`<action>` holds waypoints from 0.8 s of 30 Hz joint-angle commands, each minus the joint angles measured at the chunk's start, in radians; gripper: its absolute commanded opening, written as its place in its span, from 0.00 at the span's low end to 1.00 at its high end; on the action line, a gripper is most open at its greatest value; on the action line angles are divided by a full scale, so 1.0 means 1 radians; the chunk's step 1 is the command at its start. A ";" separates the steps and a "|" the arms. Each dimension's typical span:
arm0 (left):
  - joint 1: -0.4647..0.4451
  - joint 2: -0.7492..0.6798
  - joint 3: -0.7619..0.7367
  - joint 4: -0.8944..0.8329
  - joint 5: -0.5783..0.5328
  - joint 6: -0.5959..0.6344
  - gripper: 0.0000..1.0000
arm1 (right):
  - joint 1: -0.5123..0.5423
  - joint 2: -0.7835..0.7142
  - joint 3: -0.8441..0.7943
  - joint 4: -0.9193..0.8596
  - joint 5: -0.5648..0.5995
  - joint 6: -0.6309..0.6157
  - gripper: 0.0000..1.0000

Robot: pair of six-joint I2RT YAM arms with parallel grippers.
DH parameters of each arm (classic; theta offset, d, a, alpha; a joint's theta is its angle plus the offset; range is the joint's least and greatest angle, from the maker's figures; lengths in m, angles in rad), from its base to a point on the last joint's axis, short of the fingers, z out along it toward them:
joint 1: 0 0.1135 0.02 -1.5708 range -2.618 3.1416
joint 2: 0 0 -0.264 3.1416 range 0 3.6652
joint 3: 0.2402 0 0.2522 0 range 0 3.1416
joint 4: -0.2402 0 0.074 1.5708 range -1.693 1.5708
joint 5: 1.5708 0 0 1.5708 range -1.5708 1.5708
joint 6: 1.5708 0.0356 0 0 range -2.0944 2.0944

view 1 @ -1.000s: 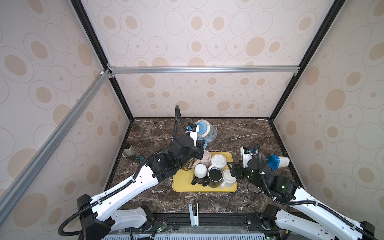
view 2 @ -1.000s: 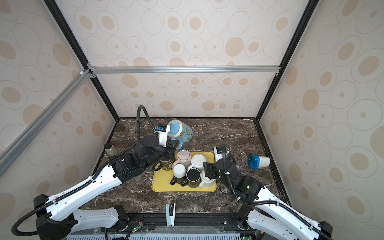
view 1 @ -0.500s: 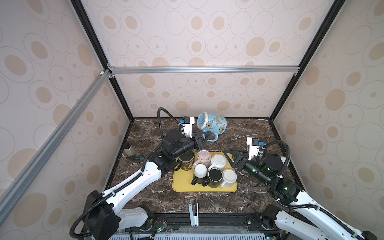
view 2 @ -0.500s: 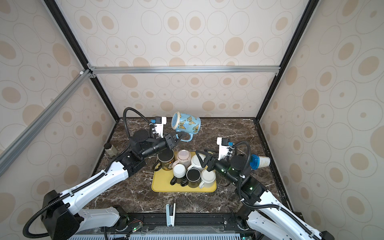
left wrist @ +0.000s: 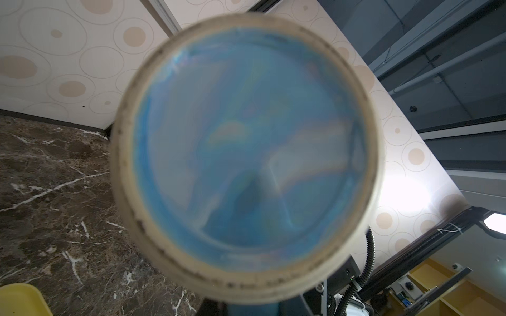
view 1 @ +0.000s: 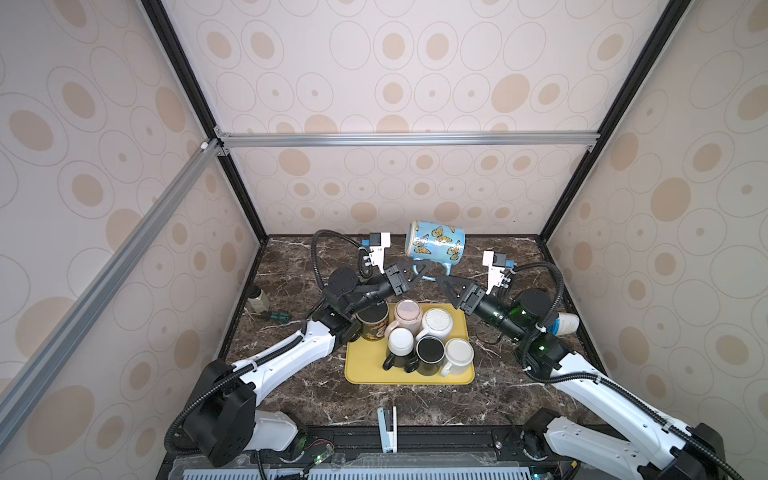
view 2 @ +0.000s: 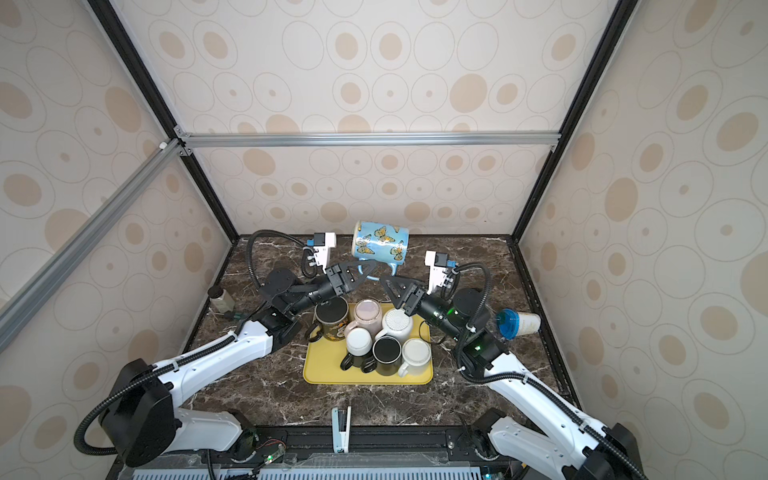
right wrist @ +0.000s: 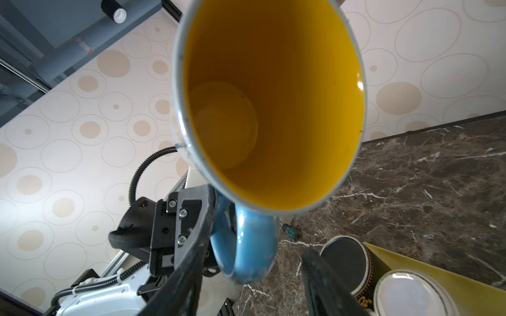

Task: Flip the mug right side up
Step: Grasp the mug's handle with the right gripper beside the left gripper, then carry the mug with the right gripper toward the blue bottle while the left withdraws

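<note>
Mug (view 1: 436,246), blue w/ butterflies: in the air, on its side, mouth to the right, over back-centre of surface (view 1: 291,266). Left gripper (view 1: 426,268): pinching mug handle. Right gripper (view 1: 441,281): jaws spread, just beside handle; contact unclear. Yellow tray (view 1: 365,370) w/ other mugs: centre.

I see a yellow tray (view 1: 365,368) crowded with six mugs (view 1: 430,351) on the marble tabletop (view 1: 291,270), a blue-lidded paper cup (view 1: 566,323) lying on its side at the right, and a small bottle (view 1: 258,300) at the left.
</note>
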 commanded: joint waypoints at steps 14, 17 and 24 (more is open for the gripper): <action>0.003 0.062 -0.015 0.422 0.055 -0.164 0.00 | -0.052 0.102 0.059 0.232 -0.030 0.139 0.47; 0.002 0.064 -0.024 0.421 0.060 -0.162 0.00 | -0.052 0.125 0.062 0.252 -0.025 0.148 0.41; 0.005 0.046 -0.061 0.374 0.063 -0.113 0.00 | -0.054 0.140 0.097 0.195 -0.027 0.122 0.00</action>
